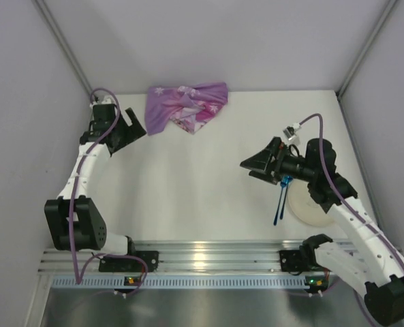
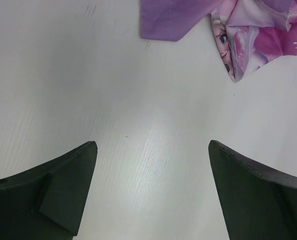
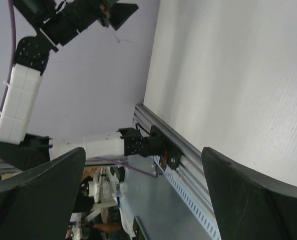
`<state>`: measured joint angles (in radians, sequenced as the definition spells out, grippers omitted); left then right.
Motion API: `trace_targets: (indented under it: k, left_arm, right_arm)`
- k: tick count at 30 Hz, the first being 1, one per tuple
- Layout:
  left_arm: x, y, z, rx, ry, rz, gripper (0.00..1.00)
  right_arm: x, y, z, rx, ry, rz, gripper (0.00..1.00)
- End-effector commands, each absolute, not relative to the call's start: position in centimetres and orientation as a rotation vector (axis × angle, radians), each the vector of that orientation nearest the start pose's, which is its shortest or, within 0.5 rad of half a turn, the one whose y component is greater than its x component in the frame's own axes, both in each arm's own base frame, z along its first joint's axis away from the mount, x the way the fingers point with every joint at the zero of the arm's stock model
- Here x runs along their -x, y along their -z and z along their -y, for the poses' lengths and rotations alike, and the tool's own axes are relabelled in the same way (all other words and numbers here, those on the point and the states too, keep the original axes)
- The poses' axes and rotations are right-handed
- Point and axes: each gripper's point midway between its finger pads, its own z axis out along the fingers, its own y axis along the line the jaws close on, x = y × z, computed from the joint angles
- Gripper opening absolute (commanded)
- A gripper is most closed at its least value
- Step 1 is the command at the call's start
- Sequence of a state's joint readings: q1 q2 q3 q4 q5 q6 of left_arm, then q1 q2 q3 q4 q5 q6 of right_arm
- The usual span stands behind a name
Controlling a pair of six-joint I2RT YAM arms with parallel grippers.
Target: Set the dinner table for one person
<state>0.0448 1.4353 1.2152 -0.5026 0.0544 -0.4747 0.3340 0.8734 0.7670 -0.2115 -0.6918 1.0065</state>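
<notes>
Two arms reach over the white surface, which fills the floor between the grey walls. The left arm climbs from its base, bends at the elbow and extends to the far left corner. Its left tool hangs above bare surface, fingers wide apart and empty, near one crumpled purple cloth. The right arm stretches inward from the near right corner, and the right tool is turned sideways toward the left arm, fingers spread, gripping nothing. Below that arm lies blue cutlery, too thin to count, just beside one pale plate.
</notes>
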Motion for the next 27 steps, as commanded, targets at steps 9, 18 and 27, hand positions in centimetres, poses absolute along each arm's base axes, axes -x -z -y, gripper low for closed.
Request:
trace_targets:
  k: [9, 18, 27]
  left_arm:
    - [-45.6, -15.9, 2.3, 0.77, 0.472, -2.22, 0.98]
    - [-50.7, -10.7, 3.5, 0.85, 0.402, -2.282, 0.93]
    - [-54.9, -6.2, 6.0, 0.921, 0.254, -2.327, 0.93]
  right_arm:
    - [-18.9, -24.3, -19.5, -0.359, -1.761, -2.189, 1.0]
    - [-20.1, -25.4, -17.5, -0.334, -1.664, -2.165, 1.0]
    - [-20.8, -24.2, -15.4, -0.453, -1.617, -2.147, 1.0]
